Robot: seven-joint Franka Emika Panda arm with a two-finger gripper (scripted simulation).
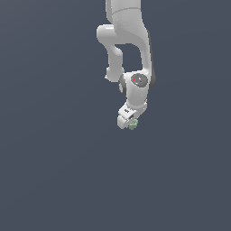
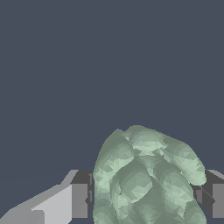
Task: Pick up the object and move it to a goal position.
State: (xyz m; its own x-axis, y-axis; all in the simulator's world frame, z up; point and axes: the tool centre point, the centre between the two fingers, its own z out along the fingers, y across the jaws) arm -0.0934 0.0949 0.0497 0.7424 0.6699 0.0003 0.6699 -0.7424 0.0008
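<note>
**Object held between the gripper's fingers against a plain slate backdrop**

The object (image 1: 132,125) is a small pale green lump with a bumpy, lobed surface. In the exterior view it sits at the very tip of the arm, tucked against the lower end of the gripper (image 1: 129,122) and far smaller than it. In the wrist view the object (image 2: 146,177) is seen close up, lodged between the two fingers (image 2: 78,200), with a dark pad flanking it on either side. The fingers are closed against the lump and grasp it.

The arm (image 1: 128,45) is white, with a grey joint cap bearing a small red mark, and it hangs from the upper edge of the exterior view down toward the middle.

Surface and room: everything around arm and object is one uniform dark slate-blue field (image 1: 49,171). No edge, seam or horizon shows, so floor and wall cannot be told apart, nor whether the lump touches any surface.

Containers: nothing to report.
</note>
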